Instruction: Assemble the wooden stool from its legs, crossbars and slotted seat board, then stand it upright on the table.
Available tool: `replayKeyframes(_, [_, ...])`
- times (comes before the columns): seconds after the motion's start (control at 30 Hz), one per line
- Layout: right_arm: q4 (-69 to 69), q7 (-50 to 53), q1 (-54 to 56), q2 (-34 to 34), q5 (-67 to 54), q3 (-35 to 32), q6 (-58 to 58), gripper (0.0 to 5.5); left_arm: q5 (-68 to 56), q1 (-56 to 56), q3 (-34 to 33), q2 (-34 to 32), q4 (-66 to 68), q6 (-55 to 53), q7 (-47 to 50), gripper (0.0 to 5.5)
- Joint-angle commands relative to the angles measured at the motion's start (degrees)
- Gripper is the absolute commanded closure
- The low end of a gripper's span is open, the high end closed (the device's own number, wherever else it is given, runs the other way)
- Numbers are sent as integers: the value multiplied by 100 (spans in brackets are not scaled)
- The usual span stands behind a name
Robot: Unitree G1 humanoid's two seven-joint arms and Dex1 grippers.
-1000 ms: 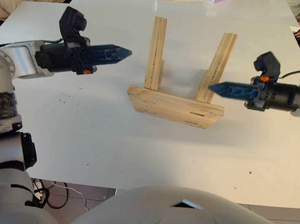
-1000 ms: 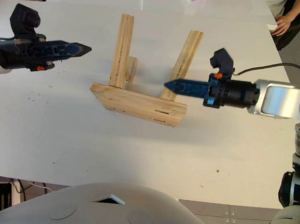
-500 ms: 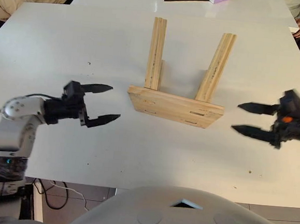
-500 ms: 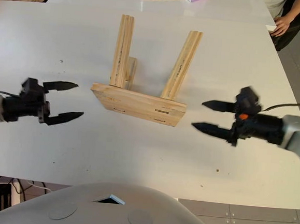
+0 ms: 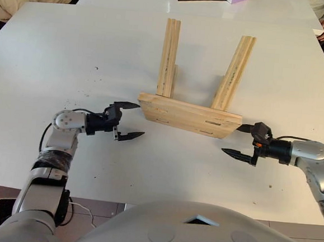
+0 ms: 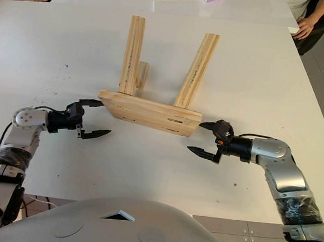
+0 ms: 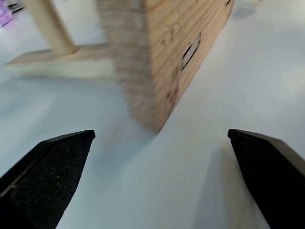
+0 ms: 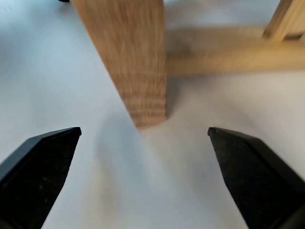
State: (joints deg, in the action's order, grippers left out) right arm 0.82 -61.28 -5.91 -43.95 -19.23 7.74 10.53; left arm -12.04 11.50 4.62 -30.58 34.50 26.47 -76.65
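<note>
Tabletop [image 5: 39, 44]: white, with wide bare surface outward of the left claw and a strip of open room behind both claws down to the near edge. A few dark specks lie beside the left arm.

Left claw [image 5: 141, 119]: low over the tabletop, fingers [image 7: 52, 167] spread apart, holding nothing. Its tips point at the left end of the seat board and stop just short of it. From the left wrist view, that end stands straight ahead, centred in the gap.

Wooden stool: lies on its side between the two claws. The seat board [image 5: 189, 115] stands on its long edge, its slotted face towards the claws. Two upper legs [image 5: 168, 57] [image 5: 233, 73] run from the board away from the claws. A lower leg lies on the tabletop beside the left leg.

Right claw [image 5: 232, 139]: low over the tabletop, spread apart, empty. It points at the right end of the seat board, and the farther finger is close to the corner; contact cannot be told. In the right wrist view the board's end [image 8: 138, 57] stands ahead of the gap. Bare surface continues outward of this claw to the tabletop's right edge.
</note>
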Motion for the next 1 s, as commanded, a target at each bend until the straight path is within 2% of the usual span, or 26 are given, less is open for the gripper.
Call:
replayKeyframes(0.03, [-288,-192,199,303,90,256,-23,76,75,94,233,185,155,144,-180,29])
replayKeyframes(0.17, [-469,-226,378,611,154,449,-24,141,104,159,377,291,304,118,-280,29])
replayKeyframes(0.37, [-546,-348,153,427,248,405,-203,232,-115,140,480,174,148,-310,-648,126])
replayKeyframes(0.63, [60,-352,-56,265,110,343,-22,355,-647,-349,584,101,-1624,-1699,-707,255])
replayKeyframes(0.73, [423,-290,-225,207,32,282,128,377,-766,-416,546,77,-2068,-2093,-652,292])
replayKeyframes(1.0, [918,-57,-529,-43,101,11,546,378,-804,-713,334,-179,-2466,-2336,-579,370])
